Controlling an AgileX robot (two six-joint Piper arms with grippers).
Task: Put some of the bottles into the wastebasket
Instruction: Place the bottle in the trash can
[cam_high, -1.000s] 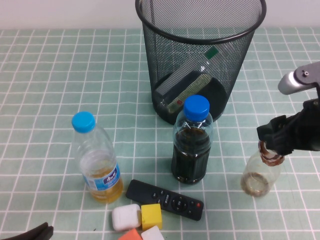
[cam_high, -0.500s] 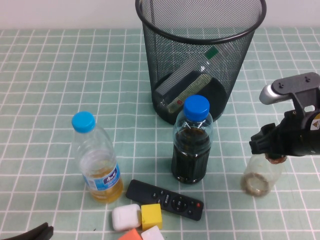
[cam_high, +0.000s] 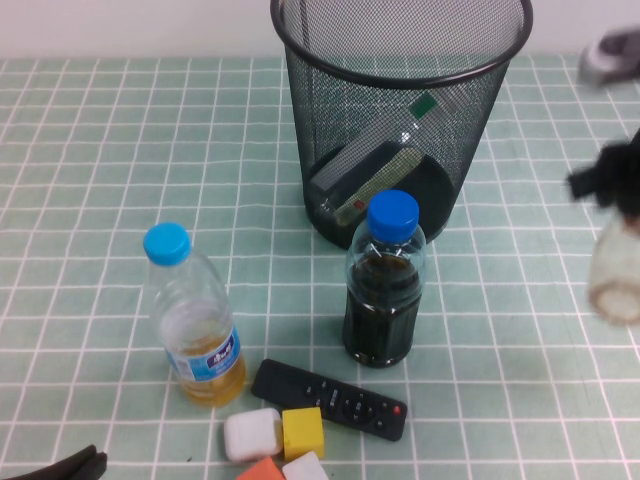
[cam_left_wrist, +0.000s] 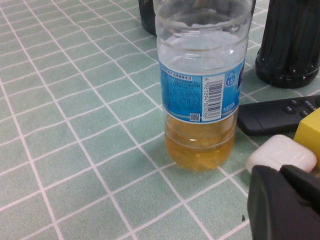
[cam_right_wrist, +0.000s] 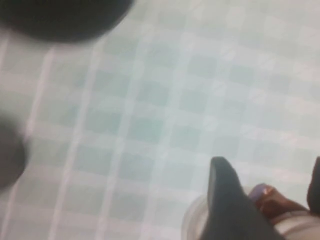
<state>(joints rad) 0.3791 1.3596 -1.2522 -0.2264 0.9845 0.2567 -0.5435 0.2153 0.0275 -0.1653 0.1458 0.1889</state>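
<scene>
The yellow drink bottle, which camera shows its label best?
The left wrist view: the yellow drink bottle fills it, barcode legible, beside the left gripper. The high view shows it whole but small. The right wrist view shows only the right gripper clamping the small bottle.

Four bottles show in all. One green-capped bottle (cam_high: 385, 165) lies inside the single wastebasket (cam_high: 400, 70). The dark-liquid bottle (cam_high: 383, 285) stands just in front of the wastebasket. The yellow-liquid bottle (cam_high: 195, 325) stands well to its front left. The small bulbous bottle (cam_high: 615, 275) hangs off to its right, held at the neck by the right gripper (cam_high: 612, 185). One remote (cam_high: 330, 398) and four small blocks (cam_high: 278, 442) lie on the tabletop (cam_high: 100, 180), in front of the wastebasket beyond the dark bottle. The left gripper (cam_high: 60, 467) is at the near left edge.
</scene>
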